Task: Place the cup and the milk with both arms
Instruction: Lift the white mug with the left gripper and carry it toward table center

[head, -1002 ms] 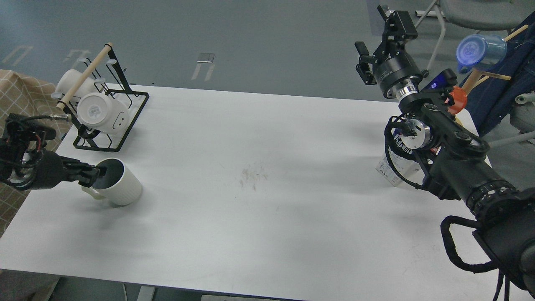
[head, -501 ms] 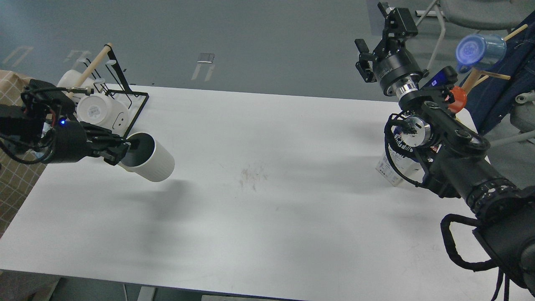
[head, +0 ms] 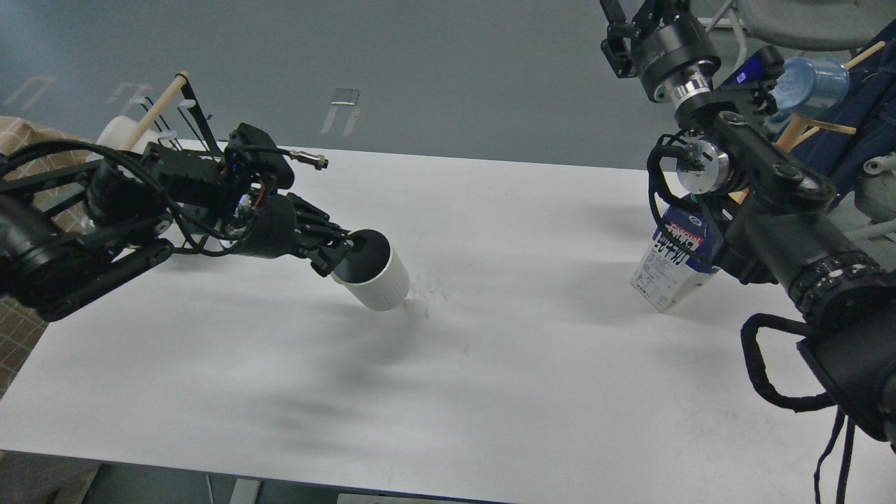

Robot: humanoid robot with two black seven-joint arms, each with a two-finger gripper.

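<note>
The cup [head: 378, 280], a cream-white ribbed mug with a dark inside, hangs tilted just above the middle of the white table [head: 490, 392]. My left gripper [head: 341, 253] is shut on its rim, with one finger inside the mug. The milk [head: 673, 264], a blue and white carton with black characters, stands at the table's right side. Its top is hidden behind my right arm. My right gripper [head: 625, 14] is raised far above and behind the carton, at the top edge of the view. Its fingers are cut off and it holds nothing that I can see.
A black wire rack [head: 198, 115] with a wooden bar and white cups stands at the back left, mostly behind my left arm. A translucent blue cup [head: 805, 80] hangs on a wooden peg at the far right. A checked cloth [head: 17, 140] lies left of the table.
My left gripper lifted the mug off the left side of the table and carried it right to the middle. My right arm rose, uncovering more of the carton.
</note>
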